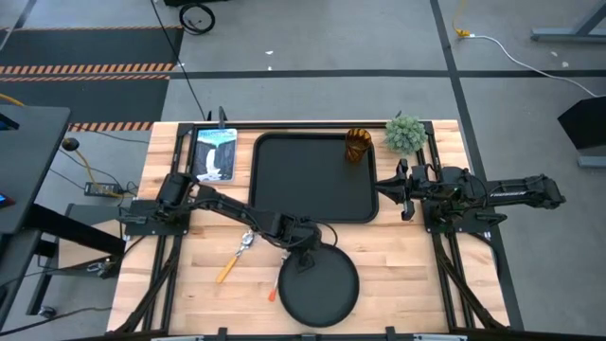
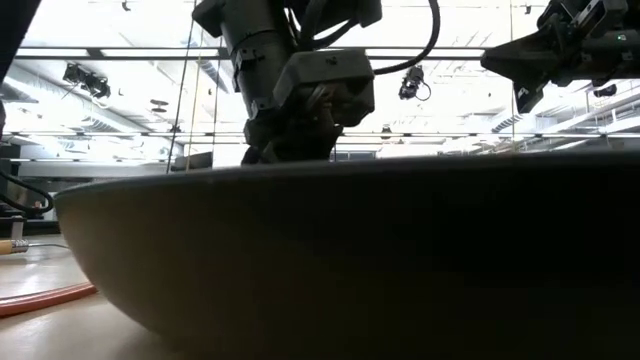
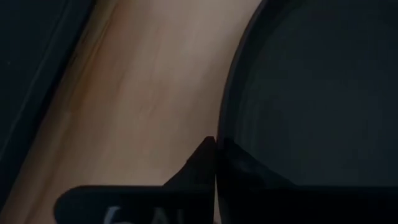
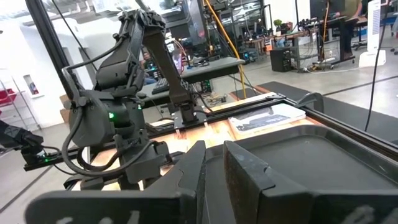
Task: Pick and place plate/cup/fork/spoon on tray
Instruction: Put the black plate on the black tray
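Wooden desk: left hand clamped on round matte black plate rim; lift level, w/ no tilt, to tray.

My bench is pale, smooth wood with visible grain, and on it the plate looks matt black with no shine. The tray has a dull black plastic look, while the cup is translucent amber, lightly glossy. The fork and spoon pair bright silver metal heads with smooth orange handles.
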`<state>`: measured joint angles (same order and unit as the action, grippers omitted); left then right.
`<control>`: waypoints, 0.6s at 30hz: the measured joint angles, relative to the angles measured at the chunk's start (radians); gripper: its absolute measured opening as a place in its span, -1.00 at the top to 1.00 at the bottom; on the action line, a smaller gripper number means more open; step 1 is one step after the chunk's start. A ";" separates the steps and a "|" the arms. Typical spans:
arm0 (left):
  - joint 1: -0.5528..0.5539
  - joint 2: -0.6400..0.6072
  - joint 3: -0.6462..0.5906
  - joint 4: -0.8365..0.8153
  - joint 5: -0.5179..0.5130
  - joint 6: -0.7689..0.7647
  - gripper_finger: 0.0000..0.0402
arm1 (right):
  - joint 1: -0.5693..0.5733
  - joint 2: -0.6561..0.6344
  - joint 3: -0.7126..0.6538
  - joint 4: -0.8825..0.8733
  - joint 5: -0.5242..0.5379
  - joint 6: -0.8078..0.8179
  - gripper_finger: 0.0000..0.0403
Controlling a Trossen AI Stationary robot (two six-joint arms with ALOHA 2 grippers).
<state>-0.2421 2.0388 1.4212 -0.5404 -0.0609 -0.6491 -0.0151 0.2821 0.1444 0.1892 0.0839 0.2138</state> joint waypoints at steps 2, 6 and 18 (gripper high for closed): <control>0.012 -0.009 0.000 -0.005 0.013 -0.012 0.94 | 0.000 0.000 0.000 0.000 0.000 0.000 0.68; 0.048 -0.040 0.000 0.000 0.046 -0.007 0.95 | 0.000 0.000 0.000 0.001 0.000 0.000 0.68; 0.229 -0.177 0.002 -0.004 0.145 0.065 0.95 | 0.000 0.000 0.000 0.026 0.002 -0.005 0.68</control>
<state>-0.0131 1.8616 1.4231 -0.5440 0.0843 -0.5837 -0.0154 0.2821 0.1444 0.2152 0.0856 0.2089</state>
